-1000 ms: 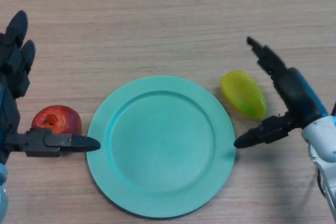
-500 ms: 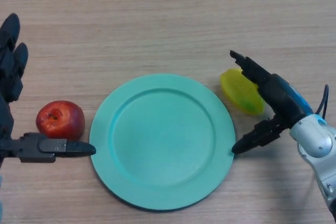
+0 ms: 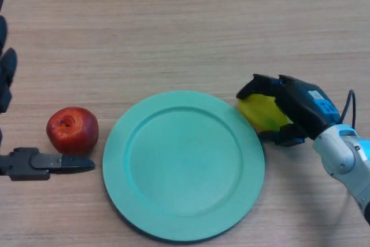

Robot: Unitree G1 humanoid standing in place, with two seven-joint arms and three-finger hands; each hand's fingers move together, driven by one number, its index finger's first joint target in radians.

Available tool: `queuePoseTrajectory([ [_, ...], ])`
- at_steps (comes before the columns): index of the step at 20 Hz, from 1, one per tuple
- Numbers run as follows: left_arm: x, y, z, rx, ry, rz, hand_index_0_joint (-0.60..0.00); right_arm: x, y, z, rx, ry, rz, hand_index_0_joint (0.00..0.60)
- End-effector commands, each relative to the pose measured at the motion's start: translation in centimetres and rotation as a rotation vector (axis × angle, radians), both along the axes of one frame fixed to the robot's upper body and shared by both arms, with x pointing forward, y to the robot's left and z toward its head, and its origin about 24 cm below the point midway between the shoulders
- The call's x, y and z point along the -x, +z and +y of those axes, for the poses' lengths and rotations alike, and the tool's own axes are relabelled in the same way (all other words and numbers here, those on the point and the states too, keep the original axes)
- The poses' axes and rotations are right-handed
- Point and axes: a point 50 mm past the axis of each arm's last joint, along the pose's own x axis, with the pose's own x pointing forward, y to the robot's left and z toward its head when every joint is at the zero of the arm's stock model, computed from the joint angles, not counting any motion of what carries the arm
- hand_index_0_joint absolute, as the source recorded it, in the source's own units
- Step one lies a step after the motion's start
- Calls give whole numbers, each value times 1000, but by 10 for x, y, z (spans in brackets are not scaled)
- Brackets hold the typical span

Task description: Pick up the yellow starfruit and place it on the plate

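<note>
Pale wood-grain bench filling the whole head view, grain running side to side; nothing of the room beyond it visible. Round teal plate lying flat at centre, slightly toward the near edge, with nothing in it. Red apple resting on the bench just beside the plate's left rim, not touching it, stem dimple facing up. Yellow starfruit lying on the bench against the plate's upper right rim, not on the plate. Right hand wrapped round the starfruit, fingers curled over its far side and thumb tucked under the near side, gripping it. Left hand at the left edge of the view, thumb stretched out straight and pointing toward the plate just below the apple, fingers straight up along the left edge, relaxed and holding nothing.
</note>
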Motion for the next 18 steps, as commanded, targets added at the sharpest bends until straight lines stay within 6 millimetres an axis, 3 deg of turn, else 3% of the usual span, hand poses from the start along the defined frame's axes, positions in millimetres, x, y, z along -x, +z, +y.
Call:
queuePoseTrajectory([
  [1,7,26,4,-60,-28,-172,0,-14,51,-10,-166,-45,-207,600],
  [9,0,26,4,-72,-9,-195,0,-9,84,0,-263,7,-255,600],
  [14,-5,23,1,-34,-49,-163,0,14,88,38,-314,127,-213,600],
  [18,-6,22,-1,-33,-51,-169,0,32,75,64,-175,204,-269,600],
])
